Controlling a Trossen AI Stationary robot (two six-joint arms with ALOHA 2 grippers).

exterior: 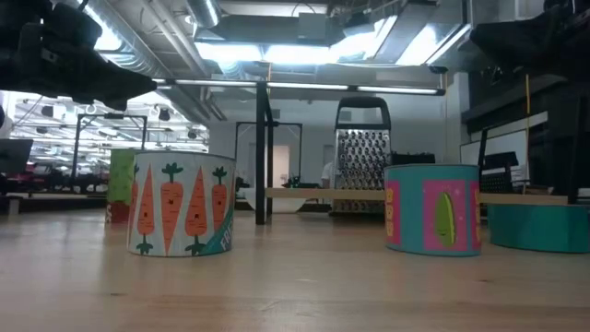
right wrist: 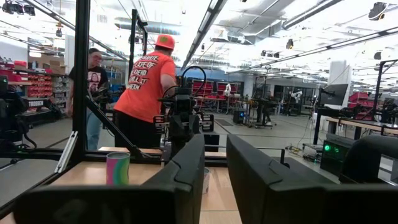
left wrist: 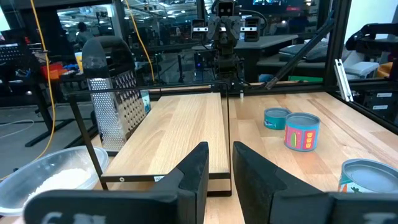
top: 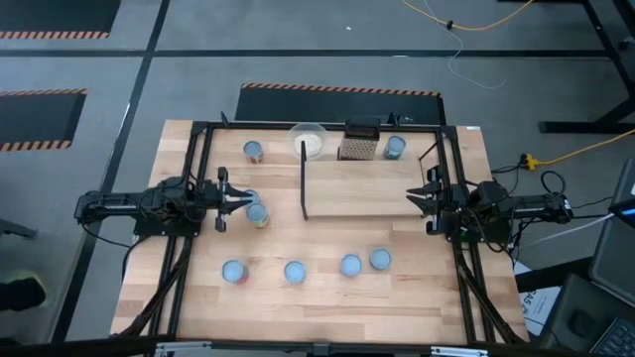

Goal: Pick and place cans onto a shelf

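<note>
Overhead, the left hand (top: 243, 198) is seen at the tabletop's (top: 327, 297) left side, fingers parted and gripping nothing. Two cans (top: 257, 214) lie just beside its fingertips, one partly hidden under them. Another can (top: 253, 151) sits near the far edge, and four cans (top: 294, 271) are spread in a row along the near side, well apart from both hands. The shelf (top: 362, 188) lies between the hands, bare. At its right end, the right hand (top: 419, 195) is held open and empty.
</note>
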